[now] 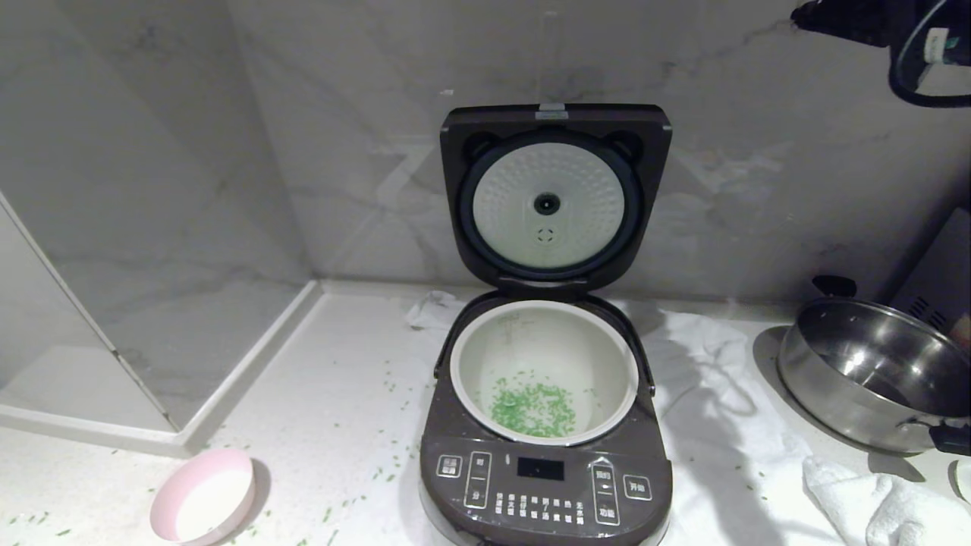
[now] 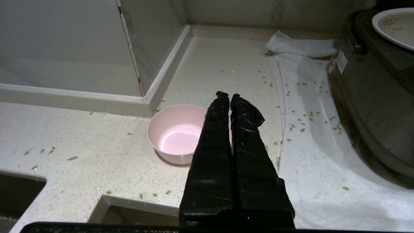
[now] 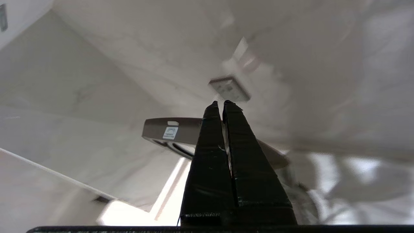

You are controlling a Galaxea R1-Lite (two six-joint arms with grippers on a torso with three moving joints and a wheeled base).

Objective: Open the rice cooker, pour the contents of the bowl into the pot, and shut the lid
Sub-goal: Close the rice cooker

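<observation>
The rice cooker [image 1: 546, 485] stands on the counter with its lid [image 1: 554, 197] swung up against the wall, the pale dimpled plate facing me. Green grain-like bits [image 1: 535, 409] lie on the bottom of the cream pot [image 1: 464, 364]. The pink bowl [image 1: 201, 497] sits upright and empty at the counter's front left. In the left wrist view my left gripper [image 2: 229, 94] is shut and empty, just right of the bowl [image 2: 176, 132]. My right arm [image 1: 872, 19] is high at the upper right. Its gripper [image 3: 223, 102] is shut and empty, well to the right of the lid.
A steel pan [image 1: 872, 371] with black handles stands at the right. A white cloth [image 1: 721, 425] lies under the cooker and a towel [image 1: 872, 493] at the front right. Stray green bits [image 1: 379, 474] dot the counter. A raised ledge [image 1: 250, 364] borders the left.
</observation>
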